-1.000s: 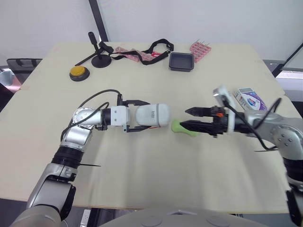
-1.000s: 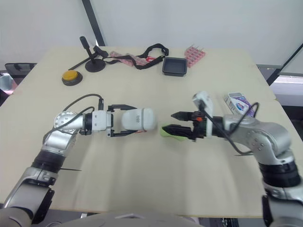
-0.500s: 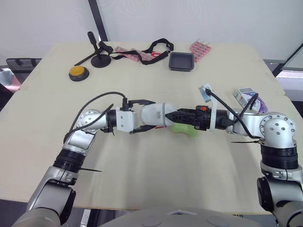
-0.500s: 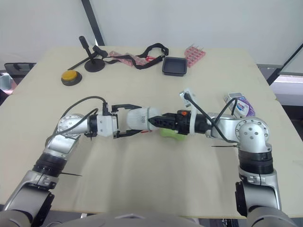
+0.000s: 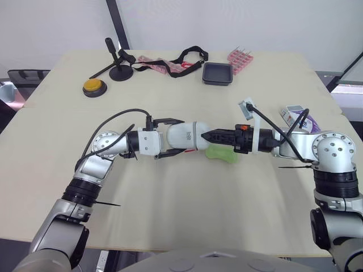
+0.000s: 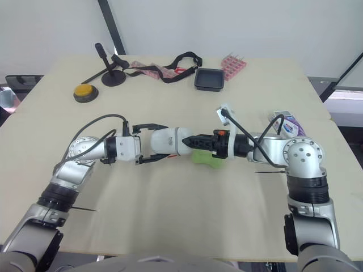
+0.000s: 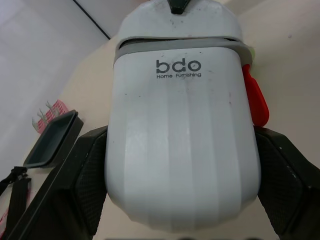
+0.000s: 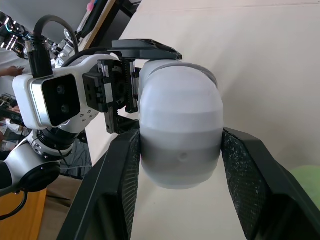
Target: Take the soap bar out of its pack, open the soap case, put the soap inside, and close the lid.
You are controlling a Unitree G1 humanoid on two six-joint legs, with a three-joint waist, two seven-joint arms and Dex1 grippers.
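At the middle of the counter point(image 5: 170, 204), the white soap case point(image 5: 184, 137) is held lying on its side, its lid on, with a grey band showing between lid and body. The left gripper point(image 7: 180, 134) has its fingers point(image 7: 90, 175) clamped on the two sides of the case body. The right gripper point(image 8: 180, 134) meets it from the opposite end, its fingers point(image 8: 120, 190) closed against the rounded lid end of the case, one on each side, set crosswise to the left gripper's pair. The two arms form a nearly straight line across the counter with the case between them.

The green soap point(image 5: 222, 153) lies bare on the counter just beside the lid end of the case, partly under the right gripper. The soap pack point(image 5: 298, 118), white and purple, lies near the counter's right edge, well apart from the soap.

Along the far side are a black tray point(image 5: 217, 73), a pink rack point(image 5: 239, 59) beside it, a black strap point(image 5: 190, 56), a small black stand point(image 5: 118, 65) and a yellow button point(image 5: 93, 86).
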